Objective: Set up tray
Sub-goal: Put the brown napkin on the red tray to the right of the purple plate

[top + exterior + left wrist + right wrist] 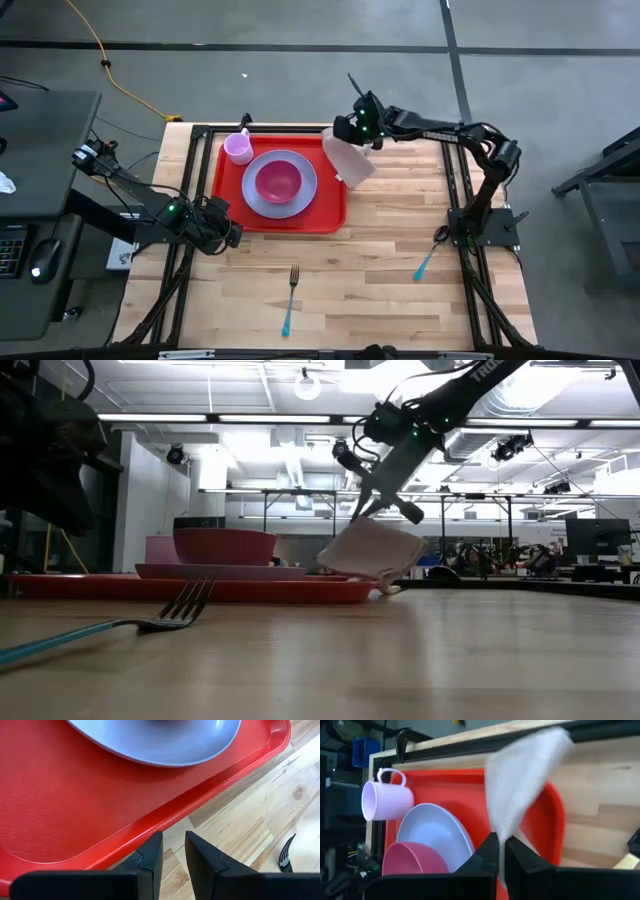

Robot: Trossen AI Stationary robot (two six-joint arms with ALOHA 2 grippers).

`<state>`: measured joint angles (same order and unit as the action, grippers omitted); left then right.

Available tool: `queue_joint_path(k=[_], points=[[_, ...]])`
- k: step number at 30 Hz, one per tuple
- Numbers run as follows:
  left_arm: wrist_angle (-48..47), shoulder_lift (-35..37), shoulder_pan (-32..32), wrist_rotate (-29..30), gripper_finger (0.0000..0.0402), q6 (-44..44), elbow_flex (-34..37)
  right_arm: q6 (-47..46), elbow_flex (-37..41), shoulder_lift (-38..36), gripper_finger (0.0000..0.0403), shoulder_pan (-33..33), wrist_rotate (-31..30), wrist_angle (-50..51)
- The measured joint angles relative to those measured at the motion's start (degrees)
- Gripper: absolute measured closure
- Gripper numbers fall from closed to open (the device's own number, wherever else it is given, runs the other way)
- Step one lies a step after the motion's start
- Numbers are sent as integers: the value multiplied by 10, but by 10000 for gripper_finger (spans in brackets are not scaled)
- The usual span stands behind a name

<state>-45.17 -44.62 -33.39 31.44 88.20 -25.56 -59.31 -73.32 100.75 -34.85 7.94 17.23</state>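
A light wooden table [380,270] stands on a grey floor, with a dark desk at the left edge of the high view and a workshop with ceiling lights behind it in the low view.

The right gripper [352,135] is positioned in the upper centre of the high view, raised above the table. Its fingers are closed on a white napkin [349,160], which hangs from them and tilts toward the lower right. In the low view the napkin's lower edge sits close to the table surface, just right of the tray [231,215]; contact cannot be confirmed. The tray's upper right corner lies directly below and left of this gripper.

The left gripper [232,234] is located at the left centre of the high view, at the tray's lower left corner. In the left wrist view its fingers [150,860] stand slightly apart with a narrow gap, holding nothing, just outside the tray's raised rim.

The red tray lies flat on the table, in the upper centre-left of the high view. It carries a lavender plate [300,200] with a pink bowl [278,181] on it, and a lavender mug [238,148] at its upper left corner.

A fork [290,298] with a blue handle lies at the lower centre, well apart from the tray. A second blue-handled utensil [424,266] lies at the lower right.
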Motion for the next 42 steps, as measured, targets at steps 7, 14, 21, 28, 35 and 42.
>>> queue_joint_path(k=[7,14,21,28,35,42], points=[[0,0,0,0,291,-1,0,-20,0,32,403,30,38,-38],[0,0,0,0,291,-14,0,-24,-13,32,403,40,40,-52],[0,0,0,0,291,-14,0,-14,-75,32,403,45,30,-52],[0,0,0,0,291,-14,0,8,-128,31,403,56,5,-2],[0,0,0,0,291,-14,0,3,-130,31,403,83,0,8],[0,0,0,0,291,-14,0,-11,-130,31,403,113,-18,11]])
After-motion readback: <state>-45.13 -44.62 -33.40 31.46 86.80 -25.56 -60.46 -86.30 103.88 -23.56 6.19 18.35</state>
